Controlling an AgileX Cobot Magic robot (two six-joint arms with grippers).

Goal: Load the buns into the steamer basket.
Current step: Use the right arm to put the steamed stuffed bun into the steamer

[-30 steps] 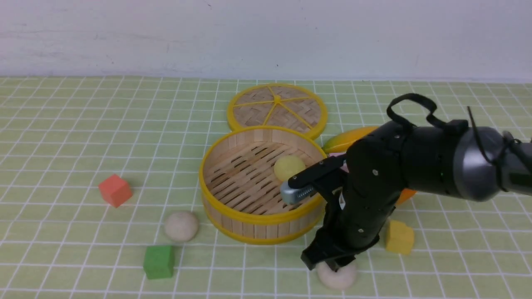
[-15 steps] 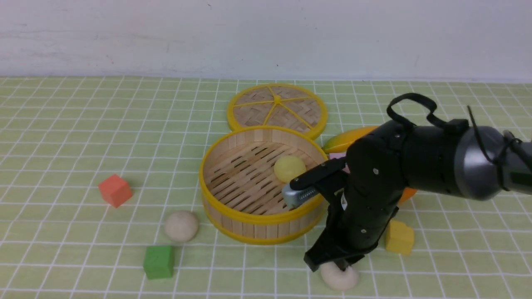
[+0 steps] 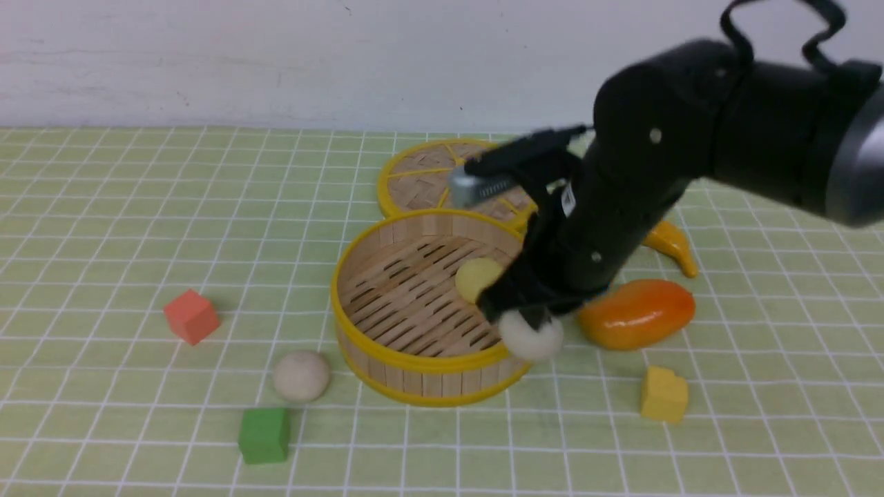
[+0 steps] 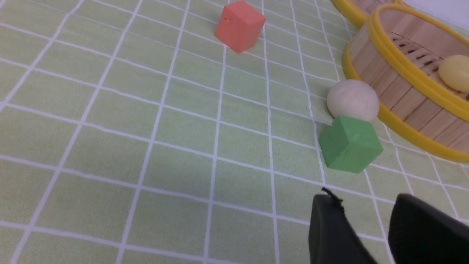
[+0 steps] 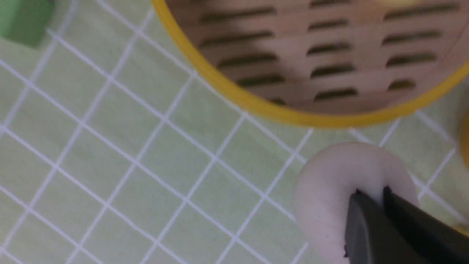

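The steamer basket (image 3: 414, 366) stands mid-table with the pale yellow bun (image 3: 475, 276) on its slatted floor. My right gripper (image 3: 528, 319) is shut on an off-white bun (image 3: 530, 336) and holds it in the air over the basket's near right rim. In the right wrist view the fingers pinch into that bun (image 5: 340, 190) just outside the yellow rim (image 5: 293, 113). A second off-white bun (image 3: 301, 376) lies on the table left of the basket, also in the left wrist view (image 4: 352, 99). My left gripper (image 4: 370, 205) is open and empty, low over the table near the green cube.
The flat woven lid (image 3: 421, 179) lies behind the basket. An orange mango (image 3: 635, 314) and a yellow-orange curved fruit (image 3: 670, 245) lie right of it. A yellow cube (image 3: 663, 395), a green cube (image 3: 263, 435) and a red cube (image 3: 191, 316) sit on the checked cloth.
My right gripper has closed on the off-white bun at the table's front and lifted it up and back to the basket's near right rim. The mango is now uncovered.
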